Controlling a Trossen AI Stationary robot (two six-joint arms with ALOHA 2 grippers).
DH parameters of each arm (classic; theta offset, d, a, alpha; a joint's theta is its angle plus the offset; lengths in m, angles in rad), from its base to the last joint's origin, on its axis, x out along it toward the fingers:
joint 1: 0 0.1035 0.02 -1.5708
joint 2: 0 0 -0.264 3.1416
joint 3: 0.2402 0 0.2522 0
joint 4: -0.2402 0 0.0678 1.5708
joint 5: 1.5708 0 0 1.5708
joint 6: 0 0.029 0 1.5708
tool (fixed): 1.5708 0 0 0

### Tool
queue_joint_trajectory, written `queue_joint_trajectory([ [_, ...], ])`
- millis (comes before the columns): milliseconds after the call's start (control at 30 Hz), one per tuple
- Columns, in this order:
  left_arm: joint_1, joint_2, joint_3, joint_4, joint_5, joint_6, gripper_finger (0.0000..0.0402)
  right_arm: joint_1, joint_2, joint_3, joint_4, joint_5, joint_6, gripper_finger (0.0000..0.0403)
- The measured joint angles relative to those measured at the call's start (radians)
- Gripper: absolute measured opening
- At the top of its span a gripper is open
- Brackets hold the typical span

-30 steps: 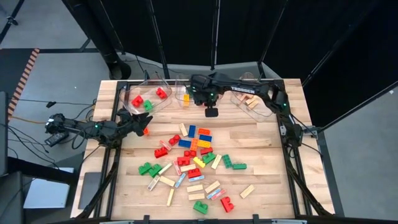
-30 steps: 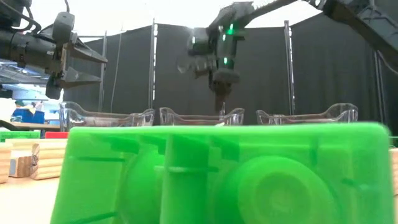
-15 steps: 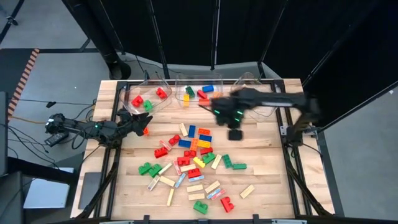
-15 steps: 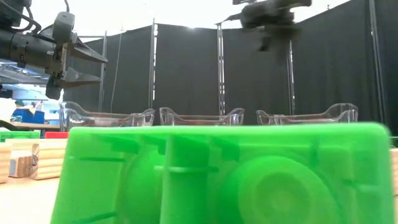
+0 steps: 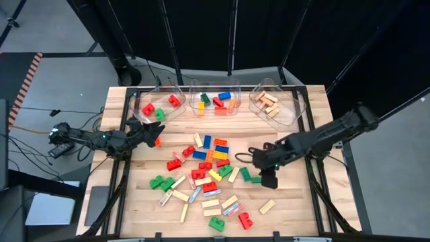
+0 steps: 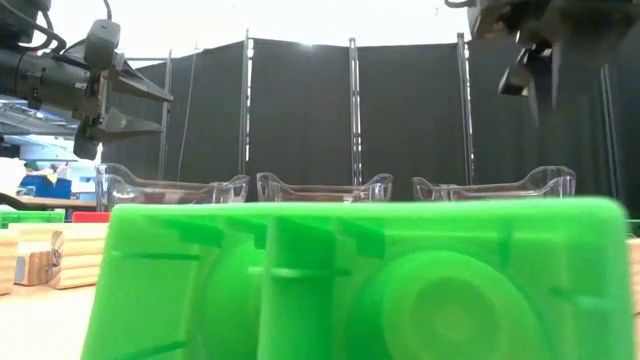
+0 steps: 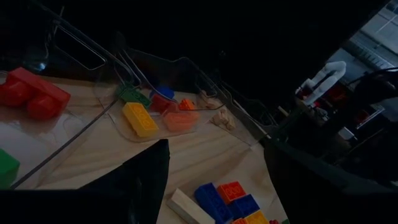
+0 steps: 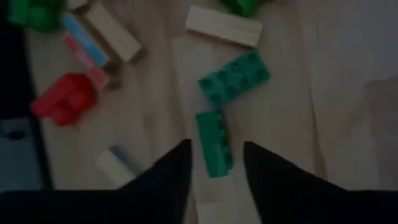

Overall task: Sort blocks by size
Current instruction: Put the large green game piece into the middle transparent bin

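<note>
Green rectangular brick [image 8: 216,140] now lies below our right gripper's [image 5: 267,176] parted, empty fingers, swung over from the bins; left gripper [image 5: 149,133] waits open.

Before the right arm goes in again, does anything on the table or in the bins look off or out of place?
One thing: the middle bin holds red, blue, green, yellow and orange bricks together, but that is colour, not size. The left bin and right bin look upright and unspilled. The loose pile is scattered, nothing damaged.
</note>
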Motion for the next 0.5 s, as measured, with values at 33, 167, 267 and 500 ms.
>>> queue_joint_trajectory([
  [33, 0.000, 0.000, 0.000, 0.000, 0.000, 0.000, 0.0269, 0.008, 0.019, 0.000, 0.002, 0.010, 0.000, 0.0182],
  [167, 0.000, 0.000, 0.000, 0.000, 0.000, 0.001, 0.0269, 0.025, 0.098, -0.001, 0.018, 0.010, 0.009, 0.0258],
  [267, 0.000, 0.000, 0.000, 0.000, 0.000, 0.001, 0.0269, 0.025, 0.163, -0.001, 0.018, 0.010, 0.018, 0.0302],
  [500, 0.000, 0.000, 0.000, 0.000, 0.004, 0.001, 0.0269, 0.018, 0.309, -0.001, 0.044, -0.033, -0.002, 0.0336],
])
